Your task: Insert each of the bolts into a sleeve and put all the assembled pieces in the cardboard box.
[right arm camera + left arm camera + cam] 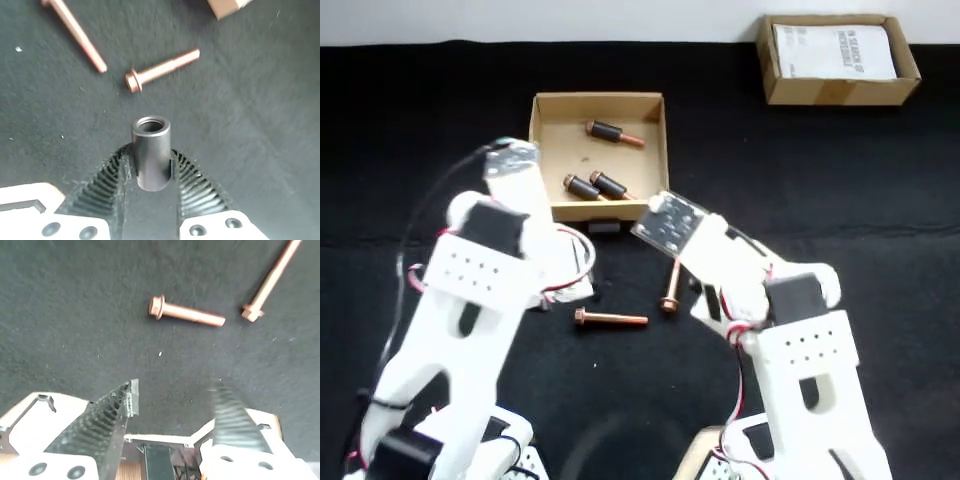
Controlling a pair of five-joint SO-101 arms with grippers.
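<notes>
1. Worktop (880,200): a black cloth surface that carries every item. The two arms stand side by side at its near edge.
2. Cardboard box (560,135): open-topped, at the far middle of the worktop, just beyond both wrists.
3. Assembled pieces (613,133): three dark sleeves, each with a copper bolt through it, lie on the box floor. One is toward the far wall and two lie close together by the near wall.
4. Crosswise bolt (610,319): lies loose on the worktop between the arms, with its head toward the left arm.
5. Second bolt (672,285): lies loose and nearly lengthwise beside the right arm's wrist, near the crosswise bolt but apart from it.
6. Left end effector (175,387): jaws spread wide with nothing between them, over bare worktop. The crosswise bolt (186,313) lies ahead of it.
7. Right end effector (150,157): clamped on a dark sleeve (151,145) whose open bore faces the wrist camera. Both loose bolts lie on the worktop beyond it.
8. Second box (840,92): at the far right of the worktop, holding a printed sheet (835,50).
</notes>
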